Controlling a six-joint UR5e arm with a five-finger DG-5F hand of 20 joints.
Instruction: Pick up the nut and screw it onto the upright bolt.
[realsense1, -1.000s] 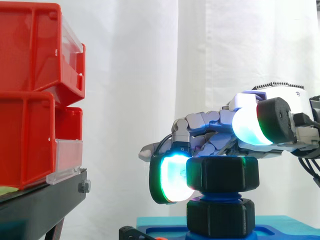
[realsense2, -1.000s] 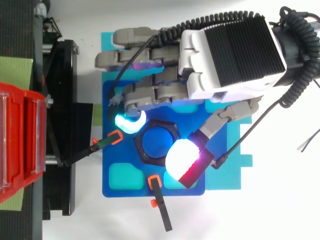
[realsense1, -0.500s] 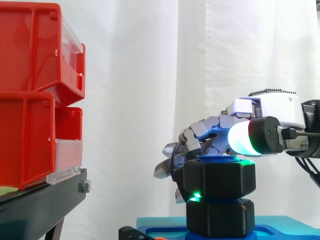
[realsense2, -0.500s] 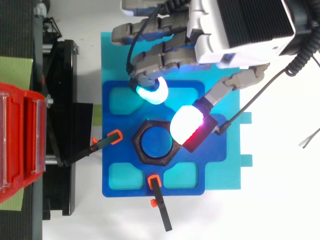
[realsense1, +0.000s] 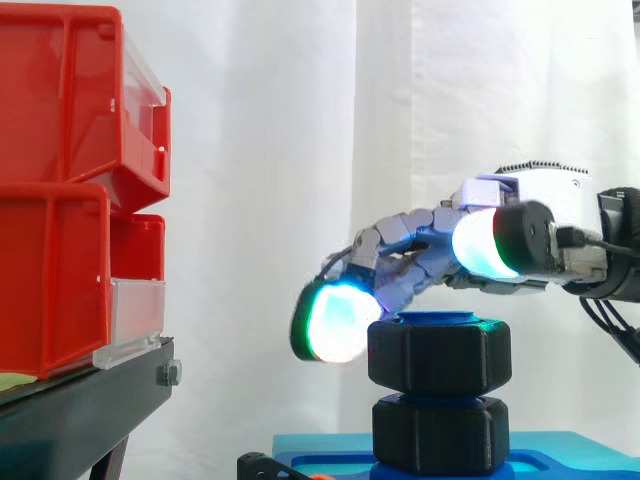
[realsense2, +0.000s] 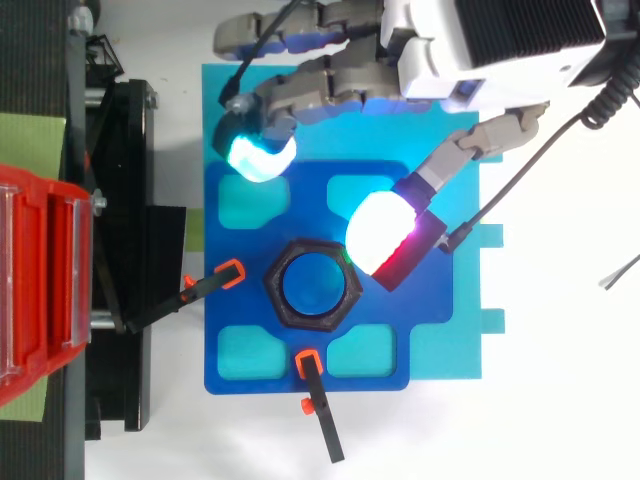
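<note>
Nut (realsense1: 440, 352) is already on the bolt (realsense2: 312, 285), lower centre of frame, above another black piece on the blue plate (realsense2: 245, 305). Hand (realsense2: 480, 50) hovers upper right, fingers apart & holding nothing, pads clear of the nut. Looks like it's let go of the nut & is lifting away. Red bins (realsense1: 60, 200) at left, can't see what's inside.

White table (realsense2: 560, 420) bearing a cyan base plate (realsense2: 445, 355) and black stand (realsense2: 125, 150).
</note>
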